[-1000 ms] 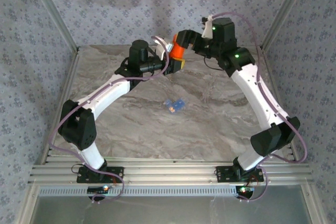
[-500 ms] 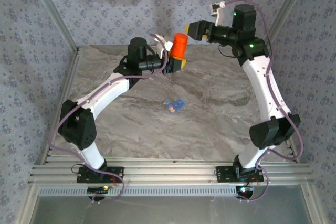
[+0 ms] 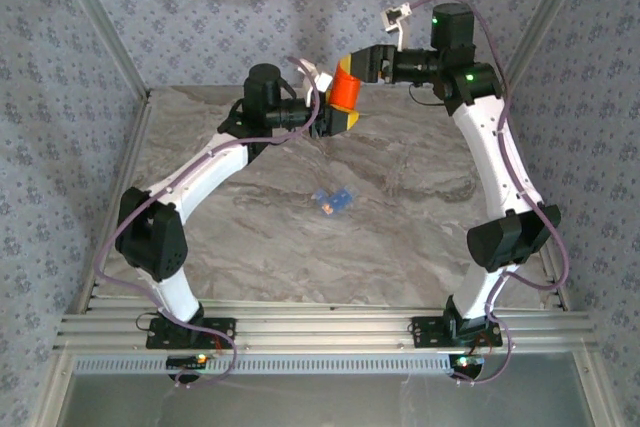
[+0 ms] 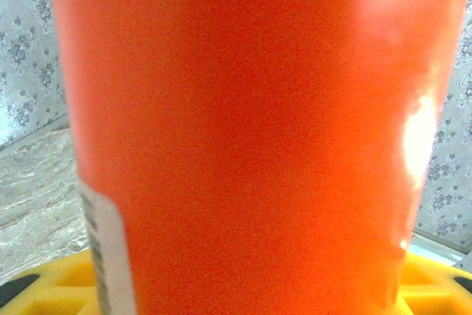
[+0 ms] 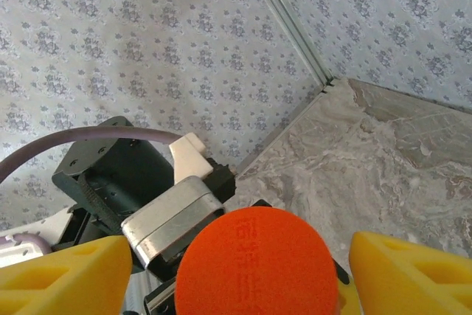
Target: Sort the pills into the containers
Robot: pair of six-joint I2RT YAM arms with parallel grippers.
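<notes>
One orange bottle [image 3: 344, 89], one blue pill box [image 3: 333, 199]

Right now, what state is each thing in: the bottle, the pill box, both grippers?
orange bottle: held upright, cap on.
left gripper: shut on the orange bottle's lower body.
right gripper: open, fingers on either side of the cap.
pill box: lying on the table, apart from both grippers; lids too small to tell.

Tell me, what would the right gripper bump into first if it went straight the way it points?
Most likely the cap of the orange bottle, straight ahead between the right gripper's open fingers. The left gripper holds that bottle. Depth is hard to judge.
</notes>
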